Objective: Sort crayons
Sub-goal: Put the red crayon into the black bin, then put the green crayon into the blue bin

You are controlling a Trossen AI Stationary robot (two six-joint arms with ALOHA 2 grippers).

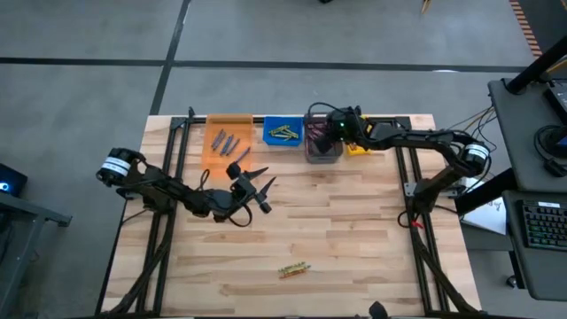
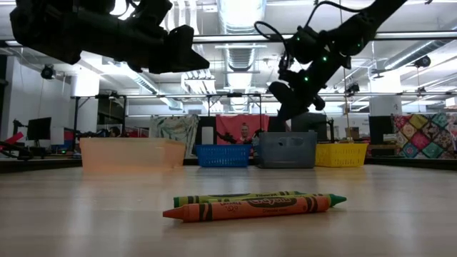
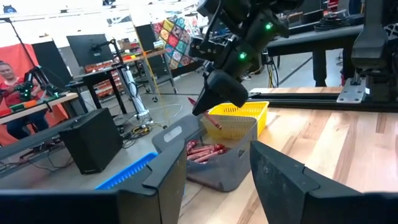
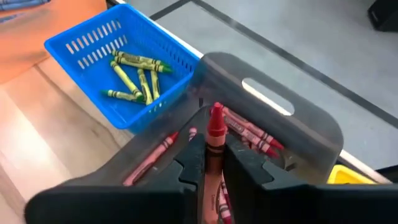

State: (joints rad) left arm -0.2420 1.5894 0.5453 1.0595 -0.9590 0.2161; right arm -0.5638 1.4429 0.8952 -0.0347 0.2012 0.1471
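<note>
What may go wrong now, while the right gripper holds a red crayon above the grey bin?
1. The red crayon sits between the right gripper fingers above the grey bin; released off-centre, it might strike the rim and bounce toward the blue bin.
2. Two crayons remain far away near the table's front edge and could roll.

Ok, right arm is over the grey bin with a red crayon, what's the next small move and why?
Probably open the right gripper wider and let the red crayon drop. It stands between the fingers directly above the grey bin, which already holds other red crayons, so it is over the matching bin. The left gripper waits over mid-table.
</note>
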